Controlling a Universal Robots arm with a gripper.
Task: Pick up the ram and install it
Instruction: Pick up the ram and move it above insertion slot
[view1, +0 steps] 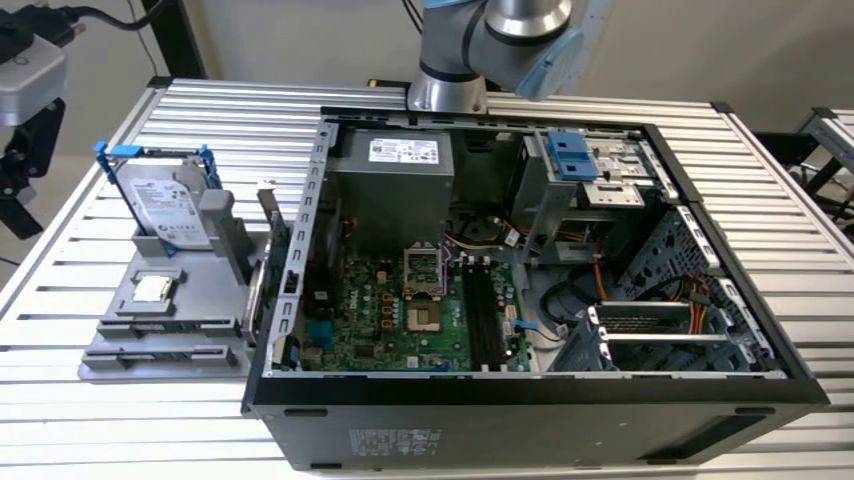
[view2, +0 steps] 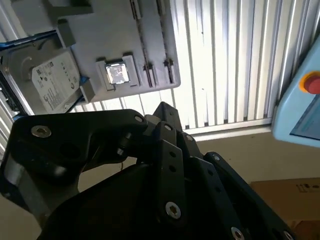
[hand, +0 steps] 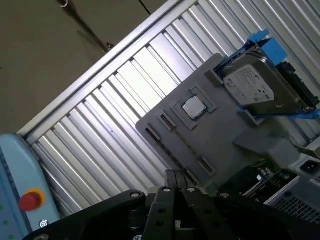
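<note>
One claw (hand: 176, 175) (view2: 162, 107): clenched shut in both wrist views, nothing gripped; poised over the slatted counter (hand: 125, 100), near the tray.
Tray (hand: 220, 140): one, grey, on the counter just beside the case.
Chip (hand: 193, 107): one, square, silver, seated in the tray.
Hard drive (hand: 252, 87): one, blue-framed, propped at the tray's end.
Ram (view1: 254, 312): two, judged to be the thin dark sticks in the two long parallel holders on the tray, beside the chip; identification uncertain.
Case (view1: 534, 400): one, open, to the exterior view's right of the tray.
Motherboard slots (view1: 483, 318): long, black, inside the case; number cannot be told; no stick seen standing in them.
Red button (hand: 29, 201): one, on a pale blue panel.
Progress: pick-up not yet made and installation not begun; by my judgement the whole task is outstanding.
</note>
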